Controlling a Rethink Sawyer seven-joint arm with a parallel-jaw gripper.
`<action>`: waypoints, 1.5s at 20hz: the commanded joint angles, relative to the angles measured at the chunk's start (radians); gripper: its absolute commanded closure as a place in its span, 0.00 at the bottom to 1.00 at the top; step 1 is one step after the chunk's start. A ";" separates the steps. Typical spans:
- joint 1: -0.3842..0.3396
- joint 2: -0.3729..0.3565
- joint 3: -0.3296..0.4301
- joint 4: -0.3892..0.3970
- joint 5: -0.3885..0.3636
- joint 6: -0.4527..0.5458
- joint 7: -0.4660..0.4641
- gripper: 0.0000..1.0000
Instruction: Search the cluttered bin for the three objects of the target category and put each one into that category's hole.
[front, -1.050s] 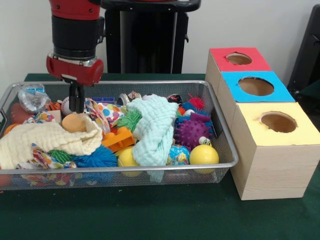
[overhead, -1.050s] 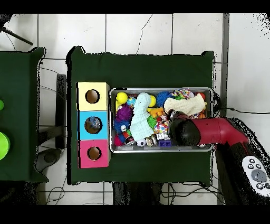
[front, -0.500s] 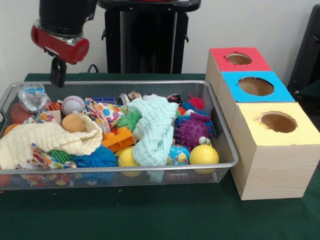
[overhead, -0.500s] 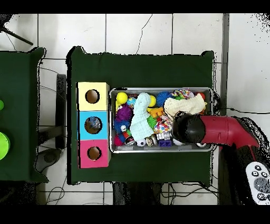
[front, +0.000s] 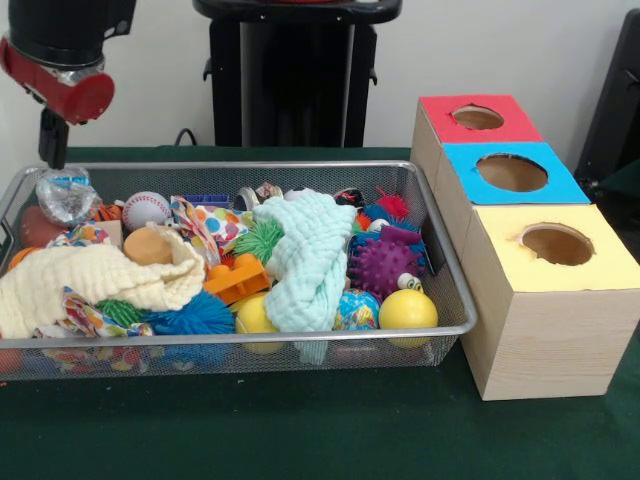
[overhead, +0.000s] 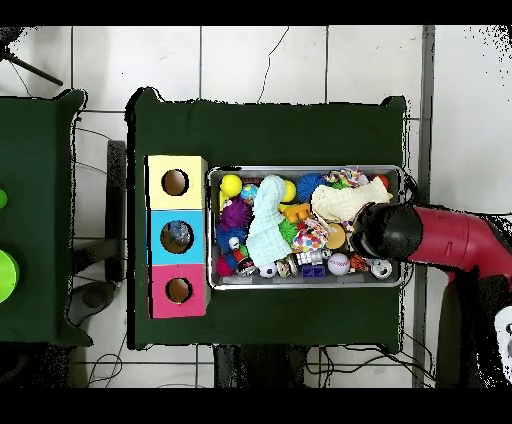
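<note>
The arm (front: 55, 50) is cut off by the front view's top edge.

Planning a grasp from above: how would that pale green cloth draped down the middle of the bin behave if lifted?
The pale green cloth looks soft and waffle-textured, folded over other toys, so it would likely sag and unfold rather than hold shape. One end hangs by the bin's near wall, so it may drag on neighbours like the yellow ball.

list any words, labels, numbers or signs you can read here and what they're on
None can be read.
Crinkled clear plastic packet in the wire mesh bin: a blue patch shows, too blurred to read.
Small blue flat item at the bin's back: no legible print.
Red, blue and yellow topped wooden hole boxes: plain, no writing.
</note>
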 joint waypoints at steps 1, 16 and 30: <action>0.008 0.079 -0.021 -0.078 0.046 0.103 0.078 1.00; 0.122 0.076 -0.212 0.011 0.152 0.126 0.272 1.00; 0.163 0.117 -0.277 0.019 0.260 0.090 0.193 1.00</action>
